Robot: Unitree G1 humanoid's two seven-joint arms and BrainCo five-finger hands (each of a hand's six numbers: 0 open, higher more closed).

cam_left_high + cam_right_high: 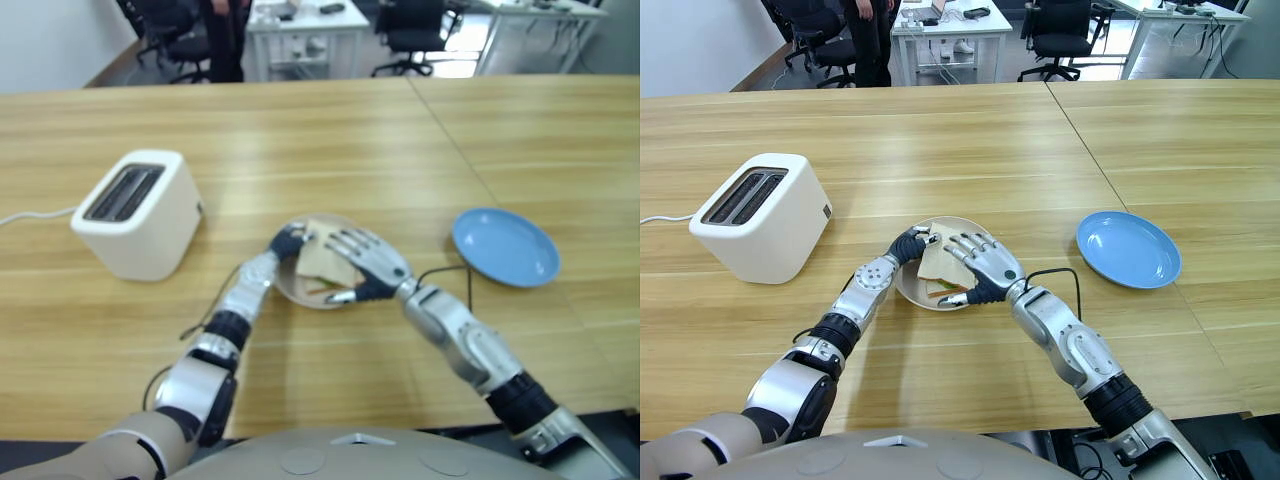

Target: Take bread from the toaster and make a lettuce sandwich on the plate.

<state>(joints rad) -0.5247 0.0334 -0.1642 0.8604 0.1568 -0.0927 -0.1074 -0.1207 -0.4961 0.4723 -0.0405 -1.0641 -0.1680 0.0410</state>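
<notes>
White toaster [760, 216] sits on the wooden counter [970, 150] at far left, slots up, with its white cord [660, 218] running off the left edge. The round cream plate [908, 290] is at the counter's middle, near the front and well apart from the toaster. On it is the sandwich stack: a top bread slice [936, 260] tilted, with a bit of green lettuce [940, 290] showing under its lower edge and more bread below that.

Right hand [987, 266] is over the right side of the plate. Its fingers are laid across the top bread slice and its thumb is tucked at the slice's lower edge, but it is open, not gripping that slice. Left hand [908, 243] is at the plate's upper-left rim, touching the bread's corner; it is closed, but cannot tell if on anything. The two hands are close together, with the bread between them.

Blue plate [1128, 248] lies flat to the right, apart from the cream plate. A thin black cable [1055, 272] loops on the counter between the right forearm and the blue plate. Office chairs [1058, 35] and a white desk [940, 35] stand behind the counter
</notes>
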